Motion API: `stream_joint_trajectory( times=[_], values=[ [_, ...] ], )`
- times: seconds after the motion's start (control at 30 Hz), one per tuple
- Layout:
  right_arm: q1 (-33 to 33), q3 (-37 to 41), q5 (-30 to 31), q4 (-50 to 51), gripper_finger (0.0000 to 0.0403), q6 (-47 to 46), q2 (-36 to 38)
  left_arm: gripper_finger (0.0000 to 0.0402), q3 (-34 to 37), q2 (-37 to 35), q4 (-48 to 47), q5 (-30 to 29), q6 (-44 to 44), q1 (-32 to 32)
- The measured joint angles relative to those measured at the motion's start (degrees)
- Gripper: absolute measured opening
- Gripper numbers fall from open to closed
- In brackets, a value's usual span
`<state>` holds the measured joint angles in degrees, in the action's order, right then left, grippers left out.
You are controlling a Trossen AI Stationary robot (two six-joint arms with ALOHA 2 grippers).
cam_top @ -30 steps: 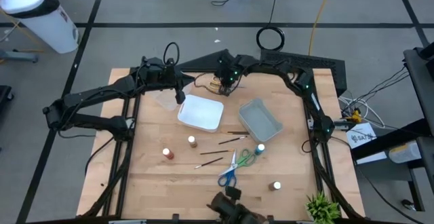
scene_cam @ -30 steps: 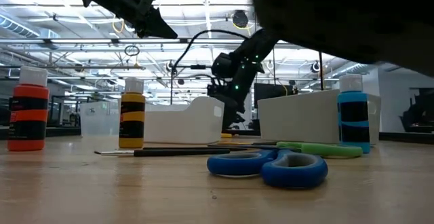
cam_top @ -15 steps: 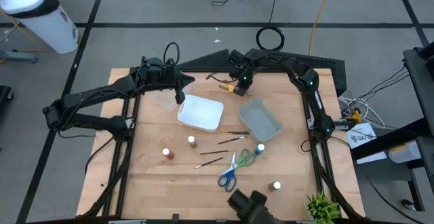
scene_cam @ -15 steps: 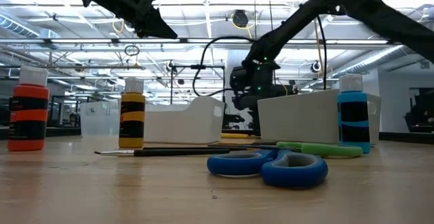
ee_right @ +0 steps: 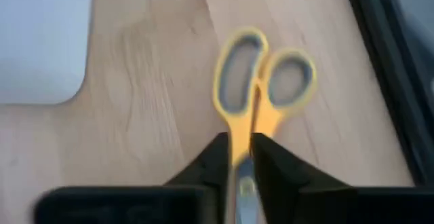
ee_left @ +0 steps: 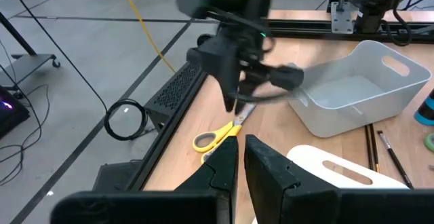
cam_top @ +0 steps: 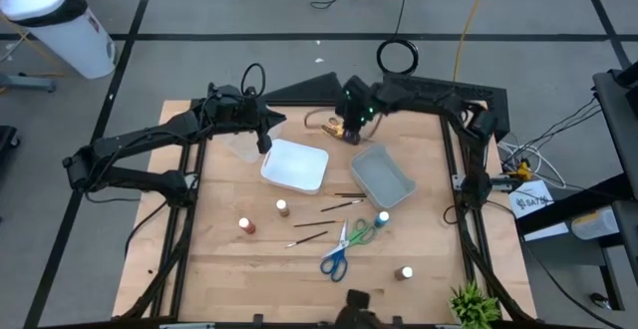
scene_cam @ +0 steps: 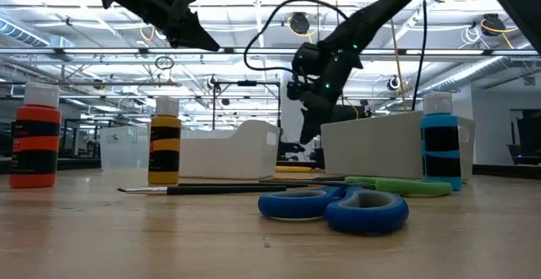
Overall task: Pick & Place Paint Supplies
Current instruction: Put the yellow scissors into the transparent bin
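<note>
The right end effector [cam_top: 351, 130] is raised above the yellow scissors [ee_right: 261, 81] at the far edge of the bench [cam_top: 229, 269], beside the grey bin [cam_top: 384, 177]; their handles lie on the wood. The left end effector [cam_top: 265, 142] hangs with its fingers pressed together and empty, far left by the white bin [cam_top: 295, 165]. Nearer lie brushes [cam_top: 339, 205], blue scissors [scene_cam: 334, 207], green scissors [cam_top: 361, 234] and four paint bottles [cam_top: 282, 207].
</note>
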<state>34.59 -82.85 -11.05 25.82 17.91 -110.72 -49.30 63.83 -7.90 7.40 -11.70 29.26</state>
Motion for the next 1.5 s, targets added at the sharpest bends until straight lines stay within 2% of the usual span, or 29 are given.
stream_joint_trajectory(
  times=[0.1,0.2,0.27,0.37,0.47,0.6,0.7,0.83,0.9,1.0,1.07,1.17,1.5],
  values=[
    [-2.6,4.0,6.4,-11.8,0.0140,5.2,0.1,0.0040,0.0,0.0,0.0,0.0,0.0,0.0],
    [-4.6,3.0,15.2,-16.2,0.0213,7.4,-2.4,0.0040,0.0,0.0,0.0,0.0,0.0,0.0],
    [-4.9,0.8,15.1,-14.2,0.0245,7.6,-4.0,0.0040,0.0,0.0,0.0,0.0,0.1,0.0],
    [-4.4,-4.3,12.9,-9.5,0.0259,7.0,-7.8,0.0040,0.0,0.0,0.0,0.0,0.3,0.0],
    [-3.2,-8.6,12.4,-2.8,0.0250,7.0,-12.4,0.0040,0.0,0.0,0.0,0.0,1.3,0.0],
    [-0.9,-14.3,3.2,6.3,0.0220,6.4,-15.9,0.0040,0.0,0.0,-0.1,0.0,1.6,0.0],
    [-0.1,-14.9,3.7,11.1,0.0188,6.1,-16.1,0.0040,0.0,0.0,-0.1,0.0,1.7,0.0],
    [0.5,-13.8,8.1,15.5,0.0103,6.8,-15.7,0.0040,0.0,0.0,0.0,0.0,1.7,0.0],
    [1.0,-10.9,8.1,14.1,0.0061,7.5,-15.6,0.0040,0.0,0.0,0.0,0.0,1.7,0.0],
    [1.0,-6.5,10.2,9.5,0.0061,9.0,-15.6,0.0040,0.0,0.0,0.2,0.0,1.7,0.0],
    [0.2,-5.7,12.4,9.1,0.0061,9.5,-15.6,0.0040,0.0,0.0,0.5,0.0,1.7,0.0],
    [-0.3,-5.6,12.5,8.1,0.0061,9.6,-14.4,0.0040,0.0,0.0,0.9,0.0,1.7,0.0],
    [-4.0,-5.4,13.0,-0.9,0.0061,11.8,-2.5,0.0040,0.0,0.0,0.5,0.0,2.0,0.0]
  ],
)
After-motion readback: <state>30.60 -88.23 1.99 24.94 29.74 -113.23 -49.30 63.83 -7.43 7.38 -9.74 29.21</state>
